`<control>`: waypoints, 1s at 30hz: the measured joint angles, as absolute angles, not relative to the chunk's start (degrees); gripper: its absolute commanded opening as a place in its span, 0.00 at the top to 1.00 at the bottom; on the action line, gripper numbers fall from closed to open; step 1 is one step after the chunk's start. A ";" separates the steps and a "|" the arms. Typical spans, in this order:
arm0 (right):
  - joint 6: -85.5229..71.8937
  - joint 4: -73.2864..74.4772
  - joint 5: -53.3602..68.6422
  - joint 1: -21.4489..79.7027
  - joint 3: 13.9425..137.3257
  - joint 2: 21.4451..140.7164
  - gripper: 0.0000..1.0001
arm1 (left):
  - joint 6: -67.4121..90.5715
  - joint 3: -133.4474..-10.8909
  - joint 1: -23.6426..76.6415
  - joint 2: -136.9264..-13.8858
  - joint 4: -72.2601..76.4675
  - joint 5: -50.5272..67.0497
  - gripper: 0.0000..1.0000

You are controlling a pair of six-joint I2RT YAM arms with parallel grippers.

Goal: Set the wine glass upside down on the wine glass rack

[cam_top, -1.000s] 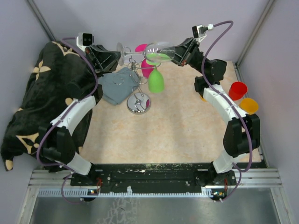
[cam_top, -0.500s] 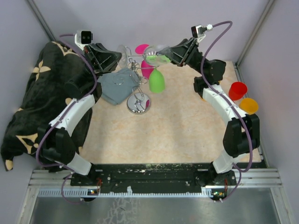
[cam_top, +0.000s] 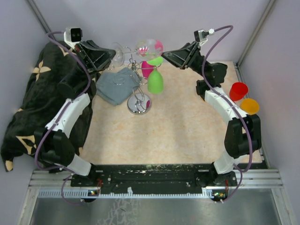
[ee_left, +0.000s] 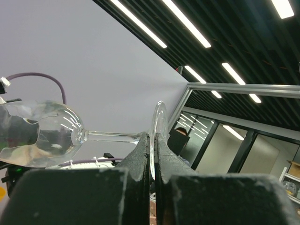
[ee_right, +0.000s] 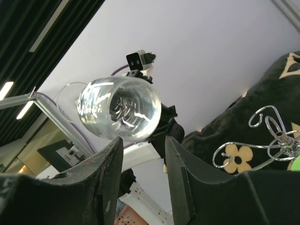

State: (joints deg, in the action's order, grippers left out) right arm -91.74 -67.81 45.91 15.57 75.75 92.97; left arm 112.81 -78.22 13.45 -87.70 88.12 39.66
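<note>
Pale walls; striplit black ceiling.

wine glass over wine glass rack; cloth left of rack; two cups right.

arm links: white; joints: black; cables: purple; wrist cameras: white

In the left wrist view the wine glass runs off the left edge, and the lower rim of its foot is hidden between the left fingers. The right wrist view's edge cuts off the wine glass rack, so its stem and base are unseen.
</note>
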 measured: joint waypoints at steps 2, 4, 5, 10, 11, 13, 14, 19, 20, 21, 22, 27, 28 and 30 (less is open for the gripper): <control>-91.18 -67.53 46.30 15.44 74.76 92.73 0.59 | 112.68 -78.72 12.80 -87.68 87.99 39.72 1.00; -90.48 -66.83 46.68 15.27 74.15 92.47 0.58 | 112.66 -79.20 12.29 -87.66 87.88 39.75 1.00; -90.11 -66.39 46.72 15.14 73.89 92.29 0.59 | 112.68 -79.37 11.94 -87.61 87.85 39.79 1.00; -88.53 -64.79 47.55 13.56 73.03 90.89 0.58 | 112.55 -79.96 10.44 -87.24 87.15 40.25 1.00; -88.38 -64.66 47.66 13.23 72.86 90.61 0.58 | 112.42 -80.03 10.20 -87.13 86.96 40.38 1.00; -88.01 -64.42 47.88 12.75 72.73 90.24 0.58 | 112.22 -80.05 9.78 -86.96 86.72 40.60 1.00; -87.92 -64.23 47.92 12.51 72.73 90.15 0.58 | 112.14 -80.12 9.47 -86.87 86.50 40.77 1.00; -87.02 -63.70 48.10 11.70 71.64 89.71 0.58 | 111.02 -80.23 7.38 -86.04 83.99 41.91 1.00; -86.72 -63.44 48.18 11.57 71.31 89.60 0.58 | 110.45 -80.23 6.68 -85.69 83.02 42.30 1.00; -86.35 -63.09 48.31 11.49 71.07 89.47 0.58 | 109.58 -80.23 5.87 -85.21 81.67 42.92 1.00; -85.93 -62.63 48.36 11.44 70.83 89.27 0.58 | 108.77 -80.23 5.23 -84.79 80.44 43.38 1.00; -82.61 -58.83 48.88 11.27 70.06 87.05 0.58 | 99.48 -81.08 2.44 -81.34 67.02 46.59 1.00; -82.00 -58.39 48.97 11.22 69.97 86.54 0.58 | 97.23 -81.43 2.15 -80.77 64.36 46.92 1.00; -80.90 -57.34 49.12 11.14 69.73 85.36 0.58 | 93.01 -82.15 1.63 -79.70 58.87 47.48 1.00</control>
